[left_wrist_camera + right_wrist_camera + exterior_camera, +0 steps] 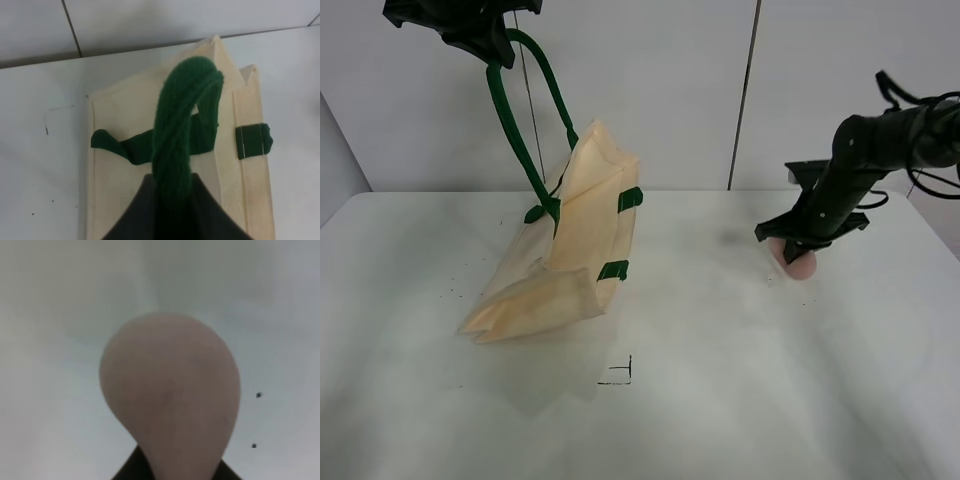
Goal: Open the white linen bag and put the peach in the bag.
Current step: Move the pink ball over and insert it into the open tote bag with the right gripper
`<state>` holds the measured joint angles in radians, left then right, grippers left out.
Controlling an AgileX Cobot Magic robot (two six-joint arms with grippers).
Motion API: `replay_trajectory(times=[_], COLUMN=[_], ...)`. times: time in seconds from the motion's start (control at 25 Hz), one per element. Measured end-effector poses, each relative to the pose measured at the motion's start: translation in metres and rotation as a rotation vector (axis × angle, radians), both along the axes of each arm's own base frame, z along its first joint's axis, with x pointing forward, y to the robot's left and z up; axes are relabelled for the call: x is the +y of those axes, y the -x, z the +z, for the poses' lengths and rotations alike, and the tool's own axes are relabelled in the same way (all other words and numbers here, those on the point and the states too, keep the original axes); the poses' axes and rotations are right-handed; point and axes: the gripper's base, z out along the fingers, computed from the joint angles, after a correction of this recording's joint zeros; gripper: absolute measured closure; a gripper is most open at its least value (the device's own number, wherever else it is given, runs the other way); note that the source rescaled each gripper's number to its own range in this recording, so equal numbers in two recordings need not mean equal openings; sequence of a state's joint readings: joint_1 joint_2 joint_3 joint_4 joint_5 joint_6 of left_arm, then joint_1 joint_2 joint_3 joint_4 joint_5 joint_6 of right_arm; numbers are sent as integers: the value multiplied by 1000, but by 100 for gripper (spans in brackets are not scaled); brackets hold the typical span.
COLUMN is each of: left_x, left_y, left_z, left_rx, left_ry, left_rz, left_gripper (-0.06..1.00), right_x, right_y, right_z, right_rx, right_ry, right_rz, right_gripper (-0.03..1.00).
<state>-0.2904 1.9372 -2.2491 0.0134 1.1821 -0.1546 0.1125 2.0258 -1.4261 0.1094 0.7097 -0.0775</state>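
The white linen bag (570, 250) hangs tilted by one dark green handle (515, 120), its lower end resting on the table at the left. My left gripper (485, 40) is shut on that handle, high at the top left. In the left wrist view the green handle (182, 130) runs into the jaws above the bag (115, 200). The pink peach (796, 262) is at the right, just above the table, under my right gripper (798, 245), which is shut on it. In the right wrist view the peach (172, 400) fills the lower middle of the picture, blurred.
The white table (720, 400) carries a small black corner mark (622, 376) in front of the bag. A grey wall with a vertical seam (745, 90) stands behind. The bag's second handle (555, 85) hangs loose.
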Motion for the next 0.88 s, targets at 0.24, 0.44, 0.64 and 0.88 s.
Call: replay_trajectory(times=[0.24, 0.44, 0.64, 0.88], left_x=[0, 0, 0, 0], left_y=[0, 0, 0, 0], left_z=[0, 0, 0, 0], left_rx=[0, 0, 0, 0], left_ry=[0, 1, 1, 1], left_rz=[0, 0, 0, 0], left_gripper=[94, 94, 94, 94], right_x=[14, 43, 105, 185], right_y=[-1, -5, 0, -2], right_z=[102, 151, 142, 84], right_rx=[-173, -285, -294, -316], right_ry=[-160, -310, -341, -346], right_rz=[66, 193, 363, 507], right_gripper=[97, 97, 97, 97])
